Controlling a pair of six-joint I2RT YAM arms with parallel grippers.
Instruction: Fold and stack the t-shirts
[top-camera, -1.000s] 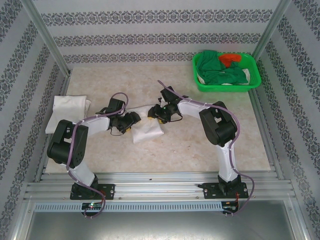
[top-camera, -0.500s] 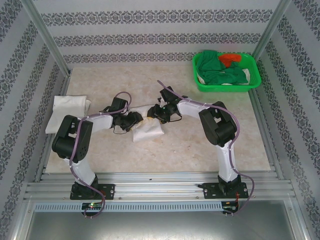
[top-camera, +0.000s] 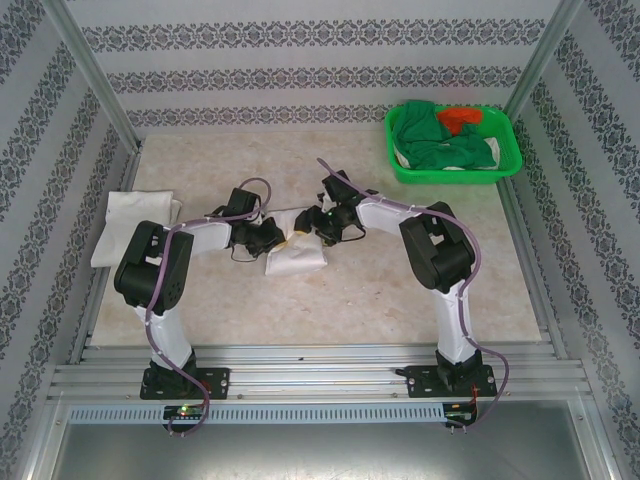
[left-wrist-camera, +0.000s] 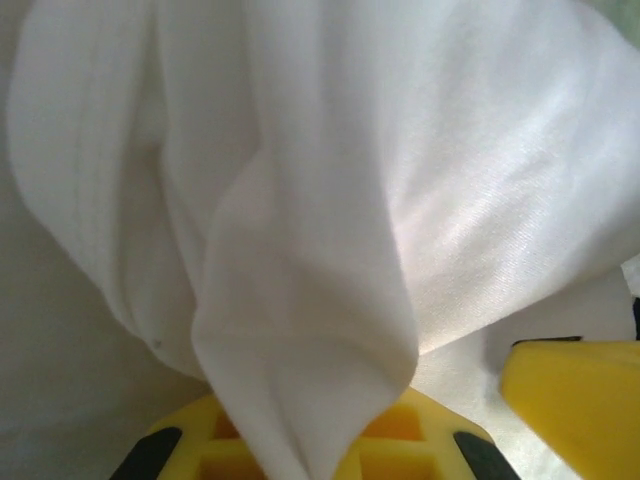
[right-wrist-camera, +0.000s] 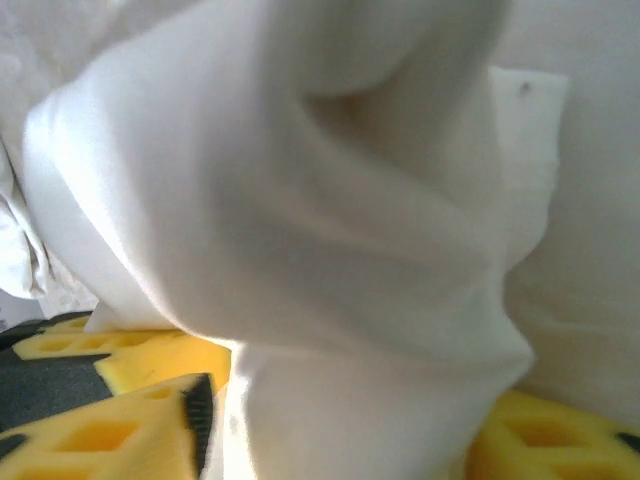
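A white t-shirt (top-camera: 296, 254) lies partly folded in the middle of the table, and both grippers meet over its middle. My left gripper (top-camera: 271, 236) is shut on a bunched fold of this t-shirt (left-wrist-camera: 300, 330), which hangs pinched between its yellow fingers (left-wrist-camera: 190, 440). My right gripper (top-camera: 319, 228) stands with its jaws wide apart, and thick white cloth (right-wrist-camera: 340, 300) bulges between its yellow fingers (right-wrist-camera: 100, 430). A second white t-shirt (top-camera: 135, 225) lies folded at the table's left edge.
A green plastic basket (top-camera: 512, 160) with green and orange clothes stands at the back right. Patterned walls and metal posts close in the table on three sides. The right gripper's yellow finger (left-wrist-camera: 575, 400) shows close by in the left wrist view.
My left arm reached right to the middle t-shirt and shut on its edge. The right gripper's jaws widened. The shirt's middle has bunched up between the two grippers.
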